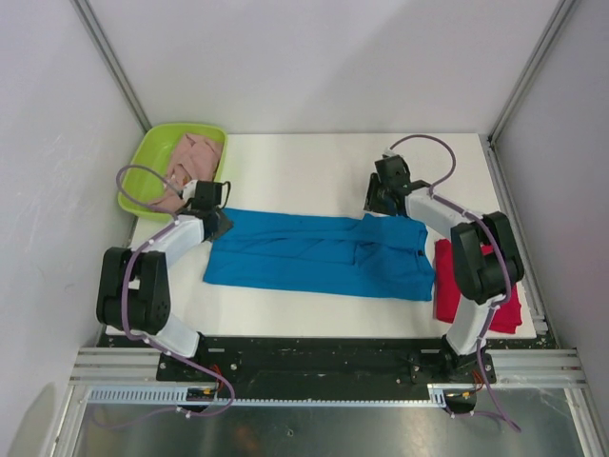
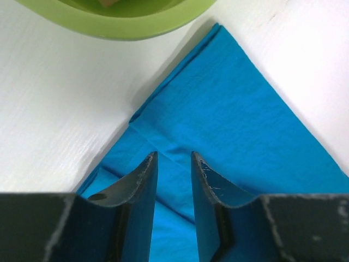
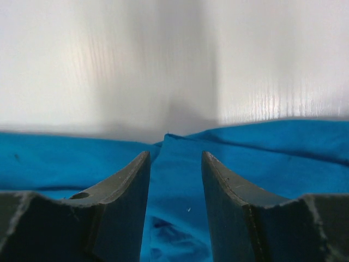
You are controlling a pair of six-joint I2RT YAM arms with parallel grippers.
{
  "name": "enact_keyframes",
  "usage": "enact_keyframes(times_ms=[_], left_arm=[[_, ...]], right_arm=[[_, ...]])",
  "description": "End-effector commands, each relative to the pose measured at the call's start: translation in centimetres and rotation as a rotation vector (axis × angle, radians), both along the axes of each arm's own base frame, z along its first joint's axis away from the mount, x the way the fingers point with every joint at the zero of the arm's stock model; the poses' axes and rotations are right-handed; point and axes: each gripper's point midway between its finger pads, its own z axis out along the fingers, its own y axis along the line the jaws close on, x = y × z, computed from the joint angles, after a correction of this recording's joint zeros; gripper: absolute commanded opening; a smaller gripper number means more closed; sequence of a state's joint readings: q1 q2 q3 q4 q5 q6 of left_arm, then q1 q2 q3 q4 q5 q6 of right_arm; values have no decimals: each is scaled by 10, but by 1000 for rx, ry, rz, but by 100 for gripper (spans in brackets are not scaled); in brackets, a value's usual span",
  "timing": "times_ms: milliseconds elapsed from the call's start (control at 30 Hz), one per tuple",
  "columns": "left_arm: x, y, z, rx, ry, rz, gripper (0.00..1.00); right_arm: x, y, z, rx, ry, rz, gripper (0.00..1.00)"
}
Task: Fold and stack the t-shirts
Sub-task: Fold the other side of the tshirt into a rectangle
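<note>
Your blue t-shirt [image 1: 319, 254] lies flat on the white table [image 1: 304, 167], in the middle and towards the near side. It is folded into a long band whose long axis runs left to right in the top view, from just in front of the left gripper [image 1: 221, 221] to the red t-shirt [image 1: 506, 309]. The right end is the broader one. You cannot pick out a collar or a clear sleeve, so which end is the neck stays unsettled.

The left wrist view shows a folded corner of the blue cloth pointing away from the camera, towards the lime-green tray [image 1: 157, 152], whose rim is cut off at the top of that frame. The left claw's fingers [image 2: 143, 180] sit close together with a narrow slit of blue between them, and you cannot tell whether they pinch the cloth or only rest on it.

The right gripper [image 1: 376, 205] is at the shirt's far edge. In its wrist view the fingers [image 3: 133, 185] are drawn near each other, and a small peak of blue cloth stands up between them, but it is not clamped on the blue t-shirt.

The red t-shirt lies at the near right, touching the blue one's end and largely hidden by the right arm. The pink t-shirt [image 1: 200, 152] is crumpled inside the tray at the far left, partly hidden by the left wrist and its cable.
</note>
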State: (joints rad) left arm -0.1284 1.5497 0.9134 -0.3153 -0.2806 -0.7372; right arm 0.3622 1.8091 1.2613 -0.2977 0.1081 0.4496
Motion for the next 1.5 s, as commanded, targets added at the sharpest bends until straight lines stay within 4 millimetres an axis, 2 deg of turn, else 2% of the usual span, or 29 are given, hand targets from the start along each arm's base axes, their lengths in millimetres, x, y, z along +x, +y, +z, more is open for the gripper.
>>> enact_keyframes(times_ms=[0,267,700,833,1033,1267,1467], left_arm=[[5,10,-5,6,-3,51,36],[9,19,-19,13,33,80,36],[15,25,-18,26,32,93,38],[16,25,-18,27,30,92,39],[16,29,-22,40,44,101,39],[16,33,-23,54,46,109,39],[21,34,-18,57,32,113,39]], right_arm=[[19,2,6,-53,-36,-8,47],[25,11,-12,-96,-14,9,51],[19,6,-36,-202,71,-21,47],[19,3,-36,-213,75,-41,31],[16,0,-26,-223,69,-54,8],[7,-3,0,-225,50,-67,3],[0,0,7,-218,47,-60,0]])
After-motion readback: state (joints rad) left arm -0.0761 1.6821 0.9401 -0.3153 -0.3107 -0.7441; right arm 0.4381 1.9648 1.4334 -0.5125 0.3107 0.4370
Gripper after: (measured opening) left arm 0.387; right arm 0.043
